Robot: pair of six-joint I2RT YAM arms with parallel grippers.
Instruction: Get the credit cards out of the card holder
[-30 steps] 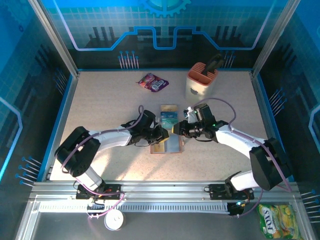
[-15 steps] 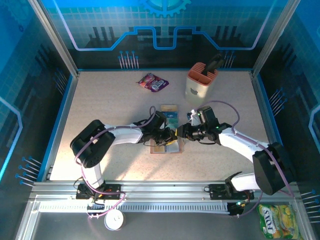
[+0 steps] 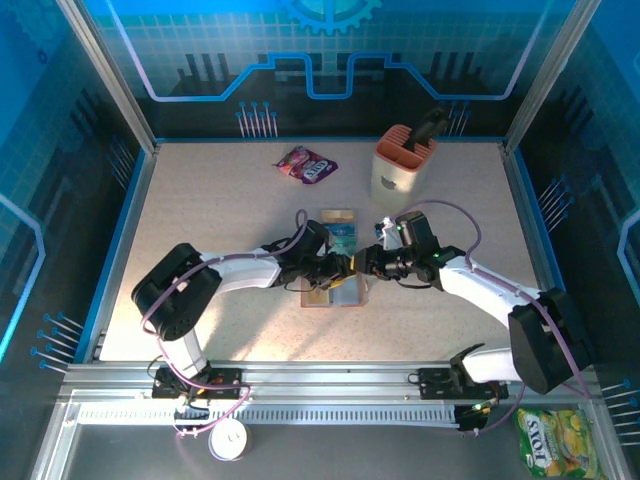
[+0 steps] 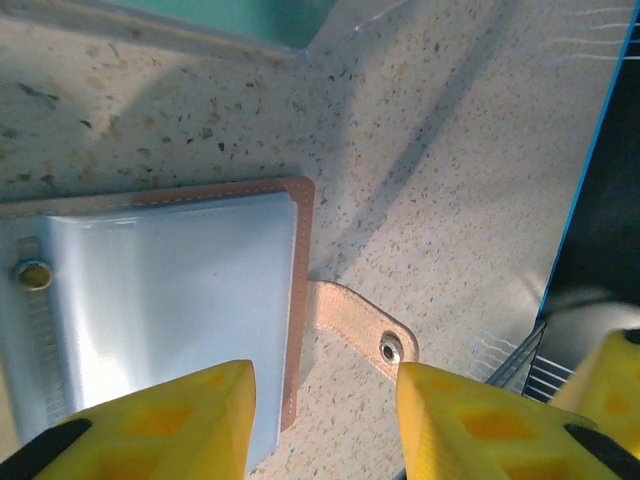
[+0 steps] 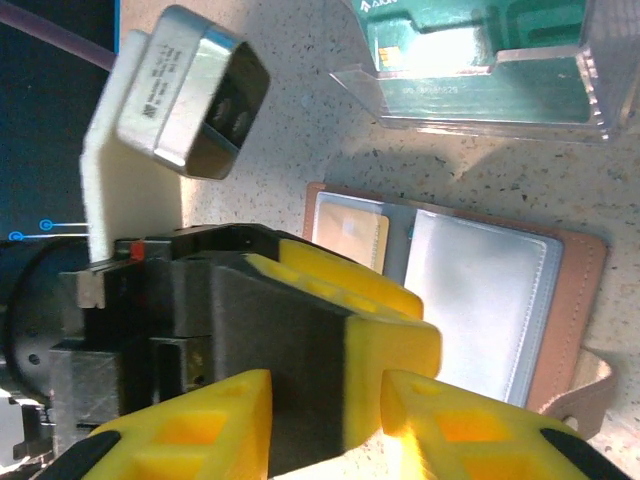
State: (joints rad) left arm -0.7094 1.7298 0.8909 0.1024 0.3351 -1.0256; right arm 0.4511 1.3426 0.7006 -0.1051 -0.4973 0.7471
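Note:
The card holder (image 3: pixel 335 291) lies open on the table, tan-edged with grey-blue clear pockets (image 4: pixel 180 300) and a snap strap (image 4: pixel 362 332). A tan card (image 5: pixel 350 232) sits in its left pocket. Teal credit cards (image 3: pixel 338 232) lie in a clear sleeve (image 5: pixel 470 55) just beyond the card holder. My left gripper (image 3: pixel 345 268) hovers over the card holder's right edge (image 4: pixel 325 390), open, nothing between its fingers. My right gripper (image 3: pixel 362 262) faces it closely. Its jaws (image 5: pixel 328 400) stand open, with the left gripper's yellow finger (image 5: pixel 390 340) right in front of them.
A purple snack packet (image 3: pixel 306 165) lies at the back centre. A tall peach caddy (image 3: pixel 402 162) stands at the back right, near the right arm. A yellow-green packet (image 3: pixel 555 445) lies outside the table at the bottom right.
My left gripper has moved right over the card holder, up to the right gripper, and its jaws have opened. The right arm has barely shifted.

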